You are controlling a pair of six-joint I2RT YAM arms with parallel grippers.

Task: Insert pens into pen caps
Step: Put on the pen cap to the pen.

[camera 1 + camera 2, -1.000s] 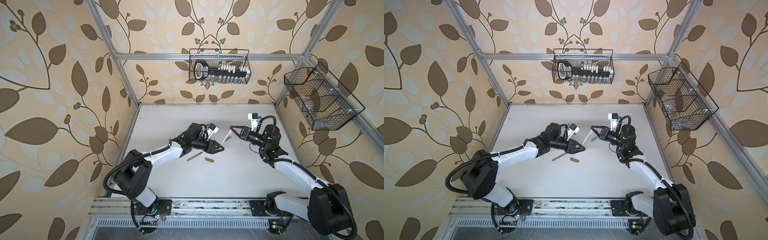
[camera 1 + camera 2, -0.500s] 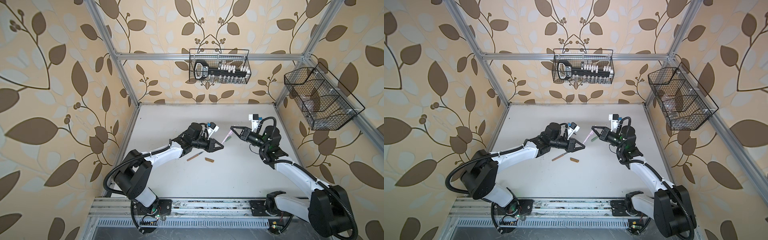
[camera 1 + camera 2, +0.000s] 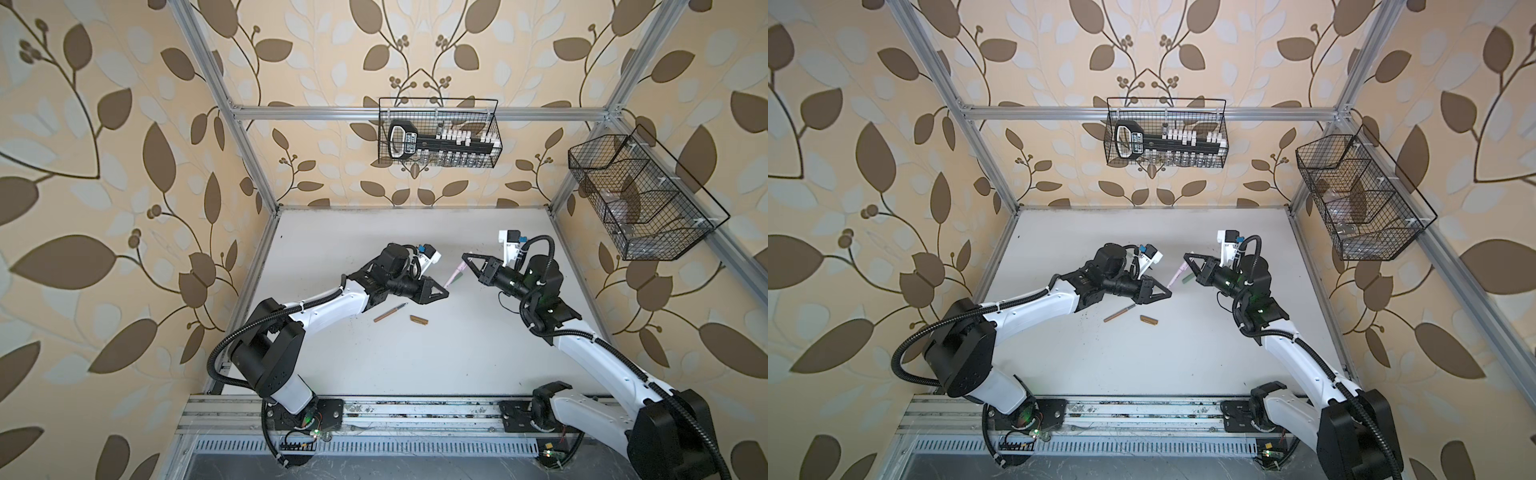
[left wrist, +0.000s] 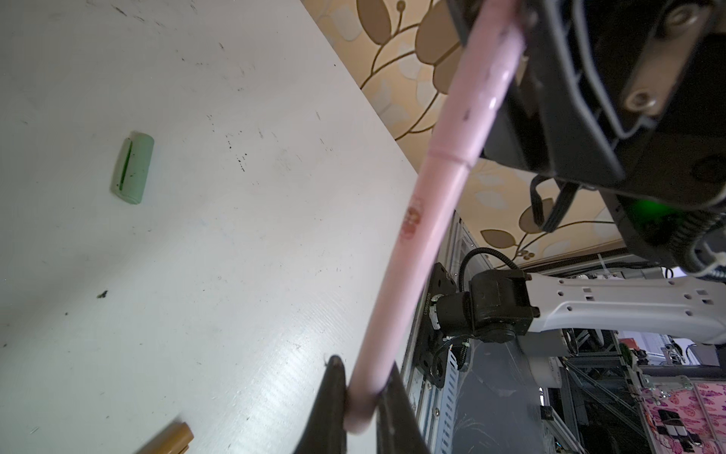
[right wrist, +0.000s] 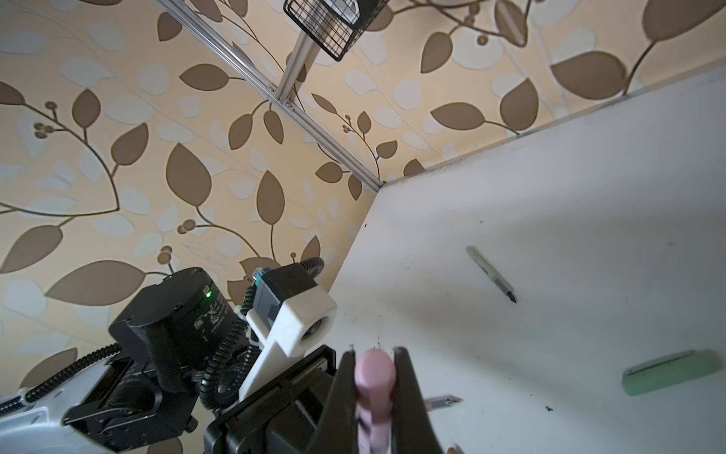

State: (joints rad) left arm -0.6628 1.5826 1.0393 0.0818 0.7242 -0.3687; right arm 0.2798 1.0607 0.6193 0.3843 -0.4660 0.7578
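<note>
A pink pen (image 4: 424,243) hangs above the table between both grippers. My left gripper (image 4: 363,377) is shut on its tail end. My right gripper (image 5: 373,353) is shut on the pink cap (image 4: 483,86), which sits on the pen's other end. In both top views the pair meet mid-table, left gripper (image 3: 445,293) and right gripper (image 3: 464,257). A brown pen (image 3: 390,312) and brown cap (image 3: 419,320) lie just in front of the left gripper. A pale green cap (image 4: 132,169) and a pale green pen (image 5: 491,273) lie loose on the table.
A wire basket (image 3: 438,133) with a black tool hangs on the back wall. Another wire basket (image 3: 640,199) hangs on the right wall. Aluminium frame posts edge the white table (image 3: 374,365), and a metal rail (image 3: 395,411) runs along its front.
My left gripper has closed on the pink pen's tail end. The right gripper kept its hold on the cap end and barely moved.
</note>
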